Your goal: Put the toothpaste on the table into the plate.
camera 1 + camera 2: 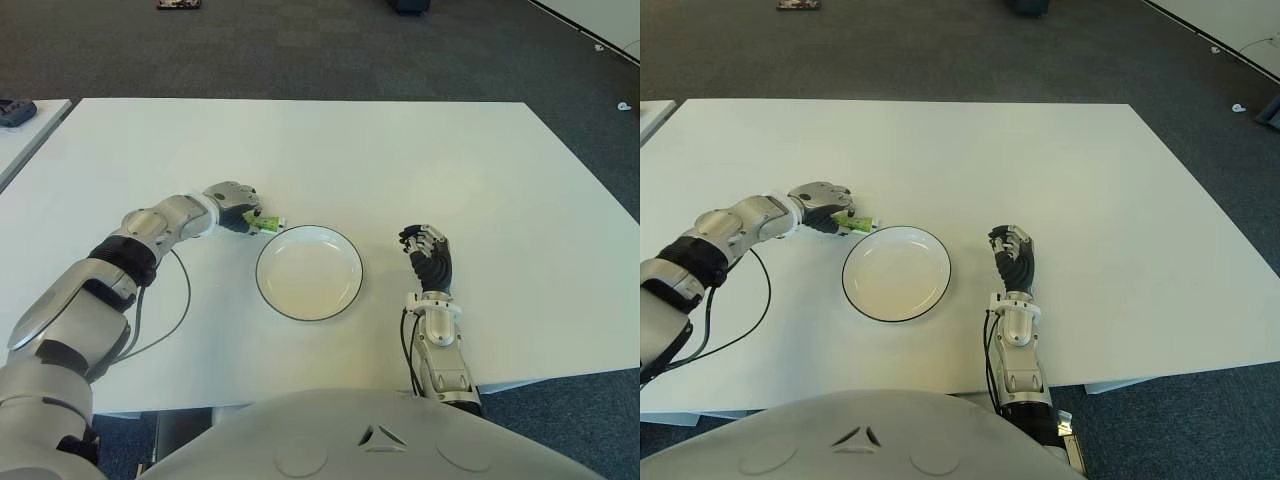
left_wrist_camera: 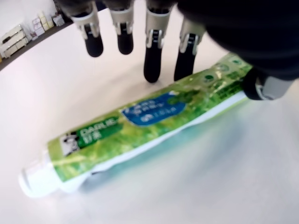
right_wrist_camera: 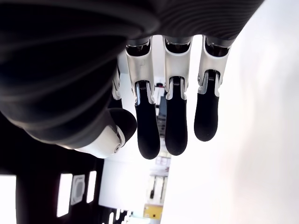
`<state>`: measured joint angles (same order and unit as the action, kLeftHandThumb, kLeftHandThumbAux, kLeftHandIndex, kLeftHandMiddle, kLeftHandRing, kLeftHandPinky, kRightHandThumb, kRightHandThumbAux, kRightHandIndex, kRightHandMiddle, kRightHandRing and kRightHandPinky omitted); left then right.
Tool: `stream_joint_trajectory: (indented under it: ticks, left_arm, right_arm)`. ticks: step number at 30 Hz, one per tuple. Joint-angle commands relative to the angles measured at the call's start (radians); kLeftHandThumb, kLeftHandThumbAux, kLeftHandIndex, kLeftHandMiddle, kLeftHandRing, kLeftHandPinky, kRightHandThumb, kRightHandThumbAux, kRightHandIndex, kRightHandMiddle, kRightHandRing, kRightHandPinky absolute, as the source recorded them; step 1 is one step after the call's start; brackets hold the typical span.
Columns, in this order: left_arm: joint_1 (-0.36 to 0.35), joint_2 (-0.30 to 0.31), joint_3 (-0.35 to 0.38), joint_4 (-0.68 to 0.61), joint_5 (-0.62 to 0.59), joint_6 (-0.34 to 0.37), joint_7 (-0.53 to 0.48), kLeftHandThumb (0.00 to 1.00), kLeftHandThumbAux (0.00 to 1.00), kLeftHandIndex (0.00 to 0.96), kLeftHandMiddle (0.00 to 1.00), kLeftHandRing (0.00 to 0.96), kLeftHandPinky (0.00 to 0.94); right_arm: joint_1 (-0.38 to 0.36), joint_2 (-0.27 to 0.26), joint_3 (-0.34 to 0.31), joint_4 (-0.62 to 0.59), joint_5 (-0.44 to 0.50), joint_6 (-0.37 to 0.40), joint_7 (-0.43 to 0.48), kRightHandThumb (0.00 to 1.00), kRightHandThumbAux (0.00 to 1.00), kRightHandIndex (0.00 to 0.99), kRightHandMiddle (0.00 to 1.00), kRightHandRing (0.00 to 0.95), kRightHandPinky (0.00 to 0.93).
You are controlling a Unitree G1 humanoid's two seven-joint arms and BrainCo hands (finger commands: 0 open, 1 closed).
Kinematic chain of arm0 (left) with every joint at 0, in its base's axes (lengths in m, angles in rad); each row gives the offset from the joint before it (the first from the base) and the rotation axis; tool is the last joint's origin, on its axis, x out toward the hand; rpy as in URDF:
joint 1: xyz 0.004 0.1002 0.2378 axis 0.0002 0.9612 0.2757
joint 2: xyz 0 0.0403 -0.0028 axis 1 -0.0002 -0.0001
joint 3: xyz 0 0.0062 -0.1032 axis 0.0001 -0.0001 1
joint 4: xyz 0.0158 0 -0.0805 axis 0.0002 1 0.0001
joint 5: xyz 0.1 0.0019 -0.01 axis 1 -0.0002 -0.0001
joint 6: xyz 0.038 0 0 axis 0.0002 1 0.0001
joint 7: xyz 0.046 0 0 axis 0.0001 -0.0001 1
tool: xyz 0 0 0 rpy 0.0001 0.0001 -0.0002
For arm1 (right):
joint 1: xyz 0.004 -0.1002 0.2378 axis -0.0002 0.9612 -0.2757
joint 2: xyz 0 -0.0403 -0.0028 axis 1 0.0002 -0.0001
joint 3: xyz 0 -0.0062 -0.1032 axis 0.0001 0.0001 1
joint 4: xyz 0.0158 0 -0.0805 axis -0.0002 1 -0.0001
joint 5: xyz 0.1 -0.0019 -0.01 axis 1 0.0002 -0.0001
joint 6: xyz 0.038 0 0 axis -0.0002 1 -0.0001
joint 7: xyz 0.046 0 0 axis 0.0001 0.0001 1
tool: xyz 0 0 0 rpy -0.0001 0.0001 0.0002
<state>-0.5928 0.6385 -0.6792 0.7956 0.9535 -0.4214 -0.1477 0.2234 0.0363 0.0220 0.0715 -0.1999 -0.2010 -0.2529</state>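
A green toothpaste tube (image 2: 140,128) lies flat on the white worktop (image 1: 420,160) just left of the plate (image 1: 309,272), spanned but not yet clasped by the left robot hand (image 1: 236,207), ready for lifting; the right robot hand (image 1: 428,256) is held relaxed, grasping nothing, right of the plate.

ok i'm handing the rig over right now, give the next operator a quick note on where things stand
Left hand: over the toothpaste, fingers around the tube but apparently not closed; the tube seems to lie on the table.
Right hand: idle, right of the plate, fingers relaxed, holding nothing.
Toothpaste: just off the plate's rim on the robot's left, cap end toward the plate.
Done: reach to the tube.
Left: close the grasp, lift, move over the plate, release.
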Motion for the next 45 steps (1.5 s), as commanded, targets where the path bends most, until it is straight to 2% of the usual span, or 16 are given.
stream_joint_trajectory:
  ticks: [1, 7, 17, 22, 23, 24, 26, 30, 31, 32, 35, 45]
  left_arm:
    - [0.065, -0.037, -0.042, 0.066, -0.011, -0.004, -0.094, 0.473, 0.303, 0.0, 0.013, 0.02, 0.126]
    - [0.059, -0.037, -0.052, 0.077, -0.024, 0.003, -0.101, 0.505, 0.315, 0.0, 0.023, 0.045, 0.156]
    - [0.058, -0.054, -0.059, 0.11, -0.031, 0.032, -0.087, 0.542, 0.329, 0.005, 0.047, 0.06, 0.144]
    - [0.06, -0.064, -0.046, 0.146, -0.041, 0.041, -0.046, 0.566, 0.369, 0.133, 0.126, 0.127, 0.207]
    - [0.068, -0.067, -0.028, 0.151, -0.059, 0.049, -0.03, 0.575, 0.373, 0.155, 0.162, 0.161, 0.232]
    - [0.073, -0.069, -0.016, 0.155, -0.072, 0.055, -0.018, 0.603, 0.395, 0.232, 0.26, 0.266, 0.325]
    - [0.081, -0.074, 0.002, 0.161, -0.095, 0.063, 0.0, 0.637, 0.427, 0.321, 0.378, 0.383, 0.434]
    - [0.095, -0.072, 0.025, 0.156, -0.123, 0.063, 0.026, 0.664, 0.475, 0.393, 0.478, 0.478, 0.516]
    - [0.104, -0.066, 0.033, 0.134, -0.133, 0.065, 0.027, 0.669, 0.486, 0.406, 0.497, 0.497, 0.529]
    - [0.111, -0.062, 0.038, 0.118, -0.14, 0.067, 0.028, 0.687, 0.559, 0.414, 0.515, 0.513, 0.539]
    - [0.135, -0.047, 0.056, 0.057, -0.159, 0.072, 0.023, 0.709, 0.648, 0.425, 0.549, 0.544, 0.559]
    - [0.136, -0.049, 0.065, 0.054, -0.17, 0.083, 0.016, 0.718, 0.692, 0.431, 0.631, 0.621, 0.614]
  right_arm:
    - [0.004, 0.001, 0.003, -0.003, -0.003, -0.004, 0.002, 0.705, 0.731, 0.428, 0.484, 0.456, 0.446]
    - [0.005, 0.0, 0.003, -0.01, -0.006, 0.007, 0.0, 0.705, 0.731, 0.429, 0.483, 0.449, 0.447]
    - [0.005, -0.002, 0.002, -0.015, -0.011, 0.014, -0.001, 0.704, 0.732, 0.428, 0.488, 0.46, 0.484]
    - [0.004, -0.003, 0.002, -0.015, -0.011, 0.011, 0.0, 0.703, 0.732, 0.428, 0.489, 0.465, 0.488]
    - [0.004, -0.003, 0.002, -0.015, -0.012, 0.011, -0.001, 0.703, 0.732, 0.428, 0.488, 0.465, 0.486]
    - [0.004, -0.004, 0.002, -0.016, -0.012, 0.01, -0.001, 0.704, 0.732, 0.428, 0.486, 0.464, 0.479]
    - [0.003, -0.005, 0.001, -0.016, -0.014, 0.012, -0.001, 0.704, 0.732, 0.428, 0.484, 0.461, 0.471]
    - [0.003, -0.005, 0.0, -0.018, -0.014, 0.017, -0.002, 0.704, 0.732, 0.428, 0.484, 0.46, 0.469]
    - [0.003, -0.005, 0.0, -0.018, -0.014, 0.018, -0.002, 0.704, 0.732, 0.428, 0.484, 0.46, 0.469]
    - [0.003, -0.005, -0.001, -0.019, -0.014, 0.019, -0.002, 0.704, 0.732, 0.428, 0.484, 0.46, 0.468]
    - [0.003, -0.005, -0.001, -0.02, -0.012, 0.021, -0.001, 0.704, 0.732, 0.428, 0.486, 0.459, 0.46]
    - [0.003, -0.004, -0.001, -0.023, -0.014, 0.024, -0.006, 0.704, 0.732, 0.427, 0.487, 0.455, 0.458]
